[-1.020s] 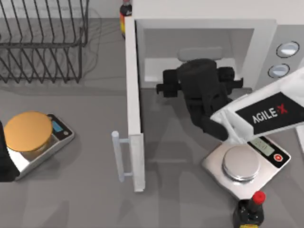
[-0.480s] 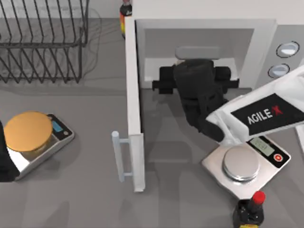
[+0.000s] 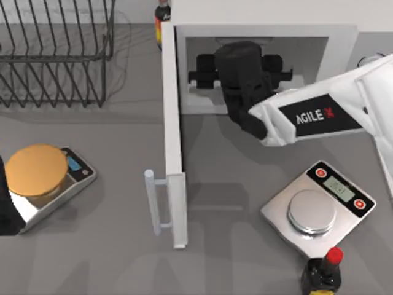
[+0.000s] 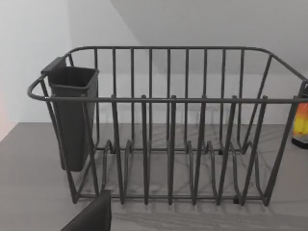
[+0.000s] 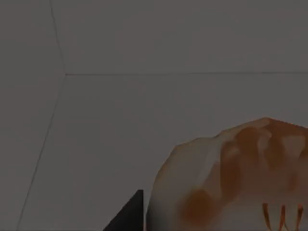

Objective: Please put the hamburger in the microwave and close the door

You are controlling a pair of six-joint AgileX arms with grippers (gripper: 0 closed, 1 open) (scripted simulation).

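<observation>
Reaching into the one microwave (image 3: 344, 37), right pincer (image 3: 236, 58) grips one hamburger (image 5: 231, 178).

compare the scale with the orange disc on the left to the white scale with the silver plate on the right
The left scale carries a flat orange disc; the right scale has a bare silver plate. The left display looks blue, the right one pale with red buttons. Both sit angled on the grey table.

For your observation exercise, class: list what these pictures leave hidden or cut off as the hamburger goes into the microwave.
- Top view: the right gripper reaches into the microwave; its own wrist hides the load.
- Right wrist view: the hamburger is cut off by the edge.
- Top view: the left arm, parked, is cut off at the left edge.
</observation>
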